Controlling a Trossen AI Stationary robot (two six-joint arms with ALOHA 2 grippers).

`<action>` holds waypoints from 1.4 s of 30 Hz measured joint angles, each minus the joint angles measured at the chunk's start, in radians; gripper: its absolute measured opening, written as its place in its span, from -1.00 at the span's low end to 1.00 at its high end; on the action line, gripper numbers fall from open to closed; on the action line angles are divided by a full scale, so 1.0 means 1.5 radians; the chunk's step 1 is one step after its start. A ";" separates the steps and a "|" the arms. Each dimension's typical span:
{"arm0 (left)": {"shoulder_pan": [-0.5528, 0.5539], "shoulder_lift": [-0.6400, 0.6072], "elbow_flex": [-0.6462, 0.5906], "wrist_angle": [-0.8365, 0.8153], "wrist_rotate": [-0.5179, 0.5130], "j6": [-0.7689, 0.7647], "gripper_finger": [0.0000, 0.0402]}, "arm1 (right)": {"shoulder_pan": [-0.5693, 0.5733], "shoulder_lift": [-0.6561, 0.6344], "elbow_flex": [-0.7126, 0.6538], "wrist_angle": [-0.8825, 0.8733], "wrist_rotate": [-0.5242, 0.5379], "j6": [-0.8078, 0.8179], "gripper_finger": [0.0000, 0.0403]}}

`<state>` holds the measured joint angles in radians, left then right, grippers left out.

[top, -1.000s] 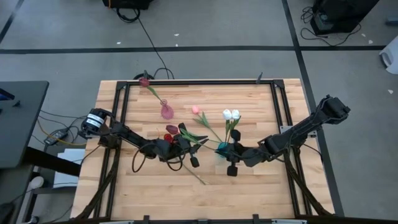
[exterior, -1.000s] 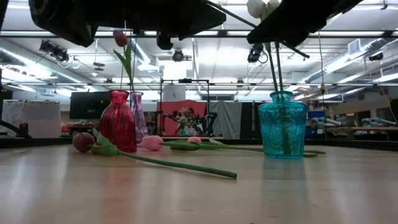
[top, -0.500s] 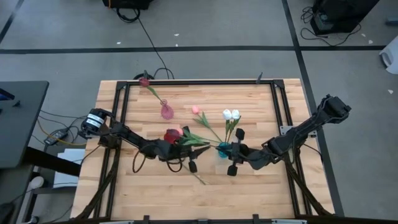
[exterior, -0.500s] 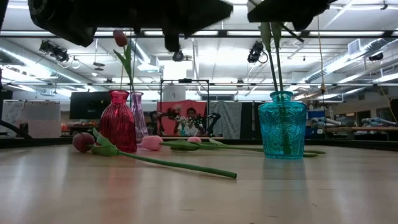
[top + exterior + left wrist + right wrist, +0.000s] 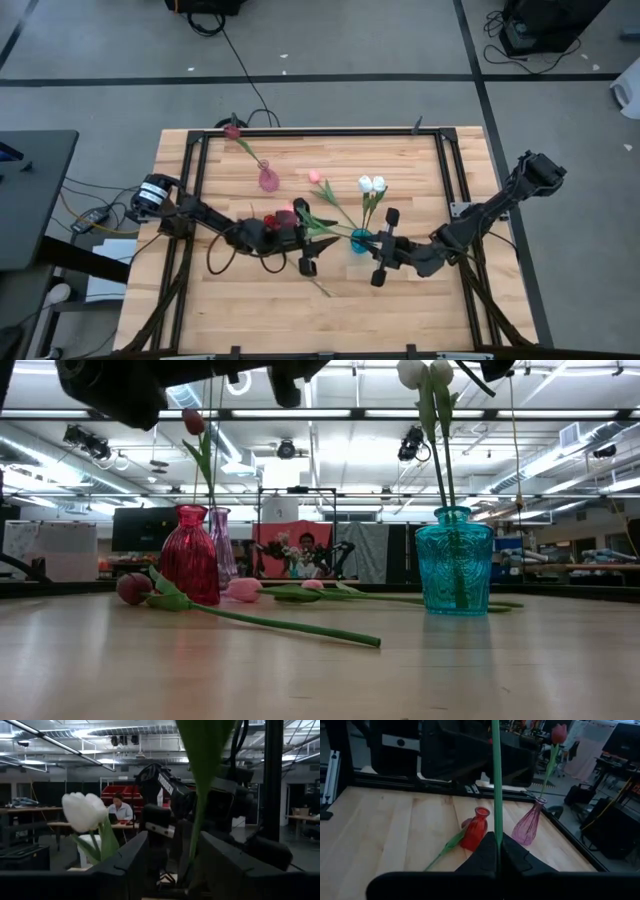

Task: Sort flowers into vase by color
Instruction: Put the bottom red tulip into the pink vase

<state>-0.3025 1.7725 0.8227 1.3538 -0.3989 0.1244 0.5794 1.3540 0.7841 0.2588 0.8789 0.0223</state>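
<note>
The white tulips point(image 5: 371, 184) stand with their stems down in the teal vase point(image 5: 453, 560), near the middle of the tabletop point(image 5: 250, 310). My right hand point(image 5: 497, 851) is closed tight on a thin green stem that runs straight up between its fingers. I judge it is a separate maroon tulip, though the wrist view does not show its head. My left hand point(image 5: 174, 845) hangs well above the red vase point(image 5: 190, 555), facing the right one at close range. Its fingers stand narrowly apart, with a green leaf and stem passing through the gap, not pinched as far as I can see.

A pink tulip point(image 5: 243, 589) and a maroon tulip point(image 5: 133, 588) lie flat on the tabletop by the red vase, not yet sorted. Farther back, the purple vase point(image 5: 527, 822) holds one dark-headed flower.

The main danger is pulling away with my right hand clamped: that would drag the stem out from between my left hand's fingers. The leaf in my left hand's gap could snag on a finger as that hand moves off and tug the flower sideways. My two hands are also near enough to knock together.
</note>
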 joint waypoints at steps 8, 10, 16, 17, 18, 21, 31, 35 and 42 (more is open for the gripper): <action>0.000 0.000 0.045 -0.030 0.015 0.043 -0.14 | -0.001 0.000 0.000 0.001 -0.001 -0.003 -0.95; 0.000 0.000 0.047 -0.031 0.020 0.043 -0.18 | -0.001 0.000 0.000 0.000 -0.001 -0.002 -0.95; 0.000 0.000 0.047 -0.025 0.025 0.043 -0.47 | 0.000 0.000 0.000 -0.003 0.000 -0.004 -0.95; 0.000 0.000 0.047 -0.020 0.025 0.044 -0.54 | 0.000 0.000 0.000 -0.003 0.001 -0.005 -0.95; 0.000 0.000 0.047 -0.010 0.025 0.044 -0.60 | 0.000 0.000 0.000 -0.002 0.002 -0.005 -0.95; 0.000 0.000 0.048 -0.001 0.025 0.044 -0.78 | 0.001 0.000 0.000 -0.003 0.007 -0.005 -0.95; 0.000 0.000 0.048 -0.017 0.036 0.036 -0.97 | 0.002 0.000 -0.001 -0.011 0.006 0.002 -0.85; 0.001 -0.007 0.047 -0.055 0.028 0.030 -0.97 | 0.003 -0.006 -0.001 -0.007 -0.039 0.008 -0.57; -0.001 -0.193 0.046 -0.373 -0.037 0.034 -0.98 | 0.048 -0.102 -0.001 -0.075 -0.016 0.015 -0.13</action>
<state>-0.3045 1.4831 0.8921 0.7936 -0.4550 0.1754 0.6512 1.2008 0.7834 0.1469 0.8551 0.0454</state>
